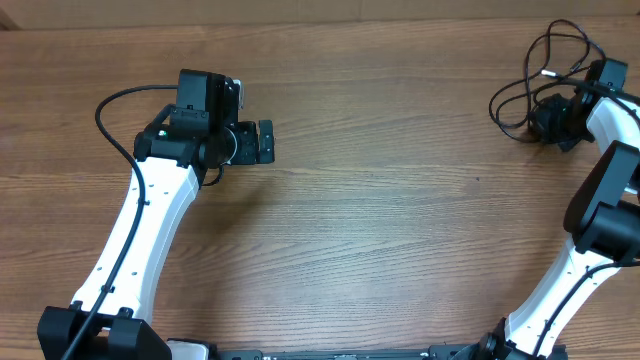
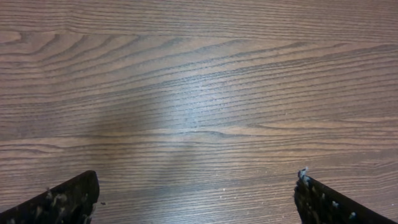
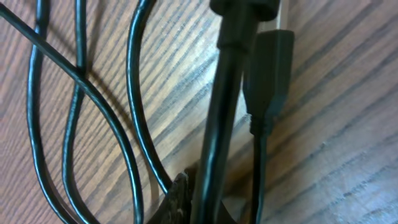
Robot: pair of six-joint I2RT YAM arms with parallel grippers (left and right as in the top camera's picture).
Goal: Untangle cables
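The cables (image 1: 524, 82) are thin black cords lying in a loose tangle at the table's far right corner. My right gripper (image 1: 547, 121) sits low in that tangle. In the right wrist view it (image 3: 210, 200) is shut on one thick black cord (image 3: 225, 106) that runs up from between the fingers. A black plug end (image 3: 271, 57) lies just right of that cord, and thinner loops (image 3: 79, 106) curve over the wood to the left. My left gripper (image 1: 264, 142) hovers far off at the table's left, open; its fingertips (image 2: 73, 198) stand wide apart over bare wood with nothing between them.
The wooden table (image 1: 400, 230) stretches between the two arms. The left arm's own black wire (image 1: 112, 120) arcs beside its white link. The tangle lies close to the table's back edge and right side.
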